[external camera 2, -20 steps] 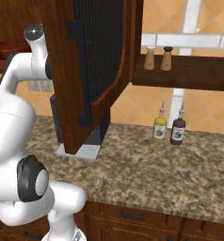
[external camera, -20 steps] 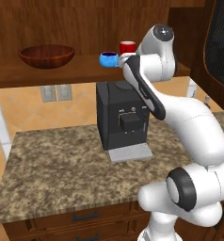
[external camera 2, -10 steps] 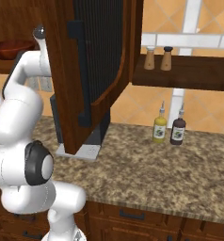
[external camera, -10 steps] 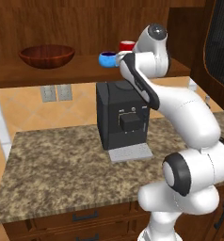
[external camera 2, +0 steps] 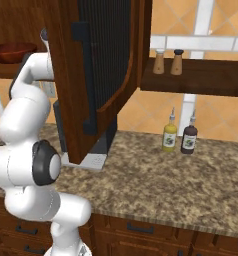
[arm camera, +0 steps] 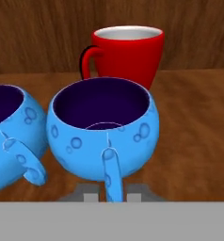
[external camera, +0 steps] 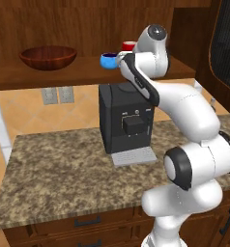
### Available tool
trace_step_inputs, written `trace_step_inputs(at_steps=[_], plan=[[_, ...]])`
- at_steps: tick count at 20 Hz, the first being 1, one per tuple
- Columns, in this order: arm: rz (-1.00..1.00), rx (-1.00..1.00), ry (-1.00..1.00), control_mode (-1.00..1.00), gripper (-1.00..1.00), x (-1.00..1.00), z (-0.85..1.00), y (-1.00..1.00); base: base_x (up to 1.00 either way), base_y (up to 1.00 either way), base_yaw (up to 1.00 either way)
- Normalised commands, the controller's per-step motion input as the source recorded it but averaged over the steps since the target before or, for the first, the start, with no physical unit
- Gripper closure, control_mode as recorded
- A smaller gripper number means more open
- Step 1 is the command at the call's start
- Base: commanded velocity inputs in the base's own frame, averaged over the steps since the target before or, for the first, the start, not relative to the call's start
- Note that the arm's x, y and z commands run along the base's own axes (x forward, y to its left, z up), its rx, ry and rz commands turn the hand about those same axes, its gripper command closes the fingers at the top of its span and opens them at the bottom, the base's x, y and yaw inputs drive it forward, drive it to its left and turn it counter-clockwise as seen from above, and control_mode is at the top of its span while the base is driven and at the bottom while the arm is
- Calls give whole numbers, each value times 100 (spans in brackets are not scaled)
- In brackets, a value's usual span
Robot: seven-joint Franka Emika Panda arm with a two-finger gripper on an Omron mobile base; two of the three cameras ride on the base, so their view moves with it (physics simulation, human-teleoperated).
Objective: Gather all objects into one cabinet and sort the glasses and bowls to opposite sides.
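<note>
Speckled granite counter (external camera: 54, 169), orange tiled wall (external camera 2: 216, 120)

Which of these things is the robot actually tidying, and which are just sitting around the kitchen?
Part of the job:
blue cup at the claw
second blue cup
red cup
cabinet

Just lying about:
wooden bowl
coffee machine
two sauce bottles
two shakers
</note>
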Motion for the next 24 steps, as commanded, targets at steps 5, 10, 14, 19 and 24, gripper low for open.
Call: trace_step_inputs(at_steps=[5, 10, 14, 19, 24], plan=[[2, 0, 0, -100, -100, -8, -2, 2, 0, 0, 0], [0, 0, -2, -100, -100, -84, 0, 0, 0, 0, 0], [0, -1, -10, -100, -100, -100, -14, 0, 0, 0, 0], [0, -3, -22, -100, -100, -100, -21, 0, 0, 0, 0], [0, -2, -23, -100, -100, -100, -10, 0, 0, 0, 0]])
